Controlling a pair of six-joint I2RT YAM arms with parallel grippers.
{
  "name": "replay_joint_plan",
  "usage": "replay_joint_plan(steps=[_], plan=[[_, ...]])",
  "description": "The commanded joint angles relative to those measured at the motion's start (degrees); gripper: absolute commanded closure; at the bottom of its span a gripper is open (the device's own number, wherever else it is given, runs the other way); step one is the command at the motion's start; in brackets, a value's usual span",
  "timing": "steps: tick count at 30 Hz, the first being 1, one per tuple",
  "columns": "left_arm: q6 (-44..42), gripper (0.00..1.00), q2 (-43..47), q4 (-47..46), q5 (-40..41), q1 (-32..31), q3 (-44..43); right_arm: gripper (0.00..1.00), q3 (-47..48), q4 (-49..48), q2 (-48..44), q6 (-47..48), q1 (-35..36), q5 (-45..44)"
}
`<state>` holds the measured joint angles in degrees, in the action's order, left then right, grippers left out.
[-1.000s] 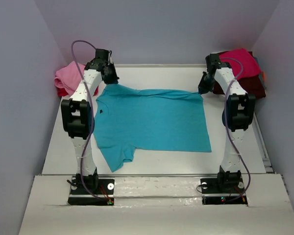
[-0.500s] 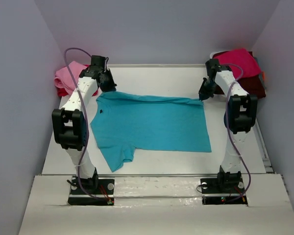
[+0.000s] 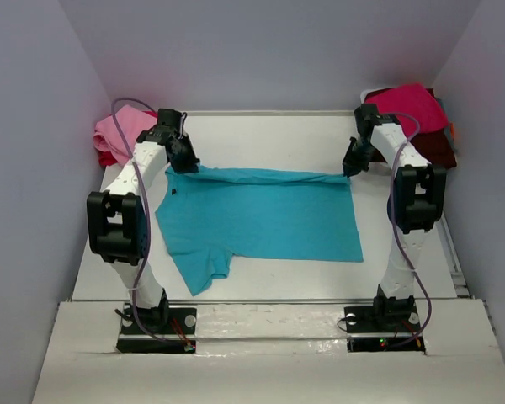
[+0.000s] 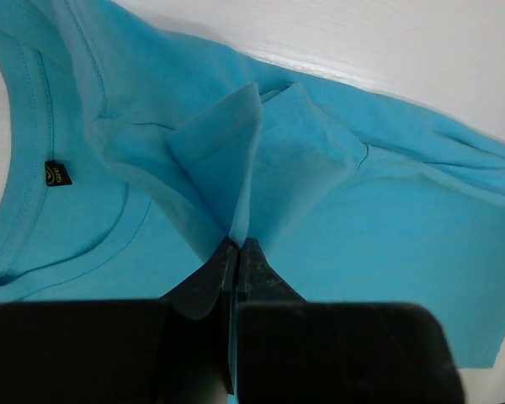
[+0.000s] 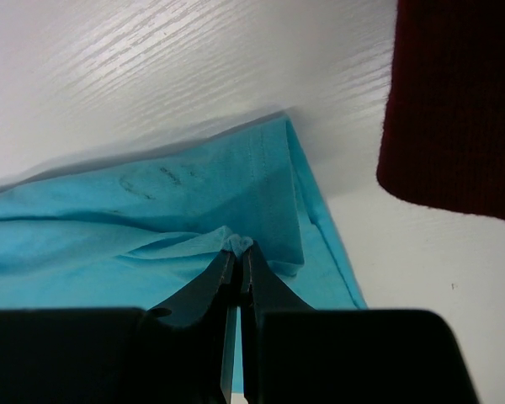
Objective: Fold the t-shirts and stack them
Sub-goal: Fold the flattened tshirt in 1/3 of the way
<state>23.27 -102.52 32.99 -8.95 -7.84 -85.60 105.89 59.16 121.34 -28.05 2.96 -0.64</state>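
Your left tool (image 4: 237, 244) is pinching a raised fold of the turquoise shirt (image 3: 261, 220) just beside its collar, with the jaws squeezing tight on the cloth. Your right tool (image 5: 238, 251) is gripping the same shirt at its far right corner by the hem, its jaws likewise pressing together on a small peak of fabric. The shirt is lying spread across the middle of the desk (image 3: 269, 135), collar to the left and hem to the right. Its far edge is bunching into a ridge between your two tools, and one sleeve is pointing toward the arm bases. A pink shirt (image 3: 118, 130) is sitting in the far left corner. A red shirt (image 3: 408, 105) is resting on a maroon shirt (image 5: 454, 109) in the far right corner, near your right tool but apart from the turquoise cloth.
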Motion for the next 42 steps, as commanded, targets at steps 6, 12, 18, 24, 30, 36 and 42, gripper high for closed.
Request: replay_joint_plan(steps=[6, 12, 18, 24, 30, 36, 42], plan=[[0.8, 0.94, 6.3, 1.1, 0.8, -0.3, 1.7, 0.93, -4.5, 0.6, -5.4, 0.8, -0.6, -1.7], [0.8, 0.94, 6.7, 2.3, 1.0, -0.3, 3.0, 0.93, -6.7, 0.3, -5.9, 0.8, -0.6, -2.2], [0.6, 0.94, 7.2, 3.2, 1.2, -0.3, 6.5, 0.93, -9.1, -0.1, -6.6, 1.2, -0.6, -3.0], [0.6, 0.94, 8.2, 3.6, 2.2, -0.3, 8.7, 0.93, -12.3, -1.3, -7.3, 1.2, -0.6, -3.0], [0.9, 0.94, 8.7, 3.7, 3.0, -0.3, 10.0, 0.93, -14.0, -1.9, -7.3, 1.3, -0.6, -3.4], [1.3, 0.94, 9.0, 3.7, 3.8, -0.3, 11.0, 0.93, -14.6, -2.5, -7.6, 1.9, -0.6, -2.6], [1.3, 0.94, 8.6, 3.7, 4.0, -0.3, 11.3, 0.89, -14.1, -2.3, -7.6, 3.3, -0.6, -1.5]])
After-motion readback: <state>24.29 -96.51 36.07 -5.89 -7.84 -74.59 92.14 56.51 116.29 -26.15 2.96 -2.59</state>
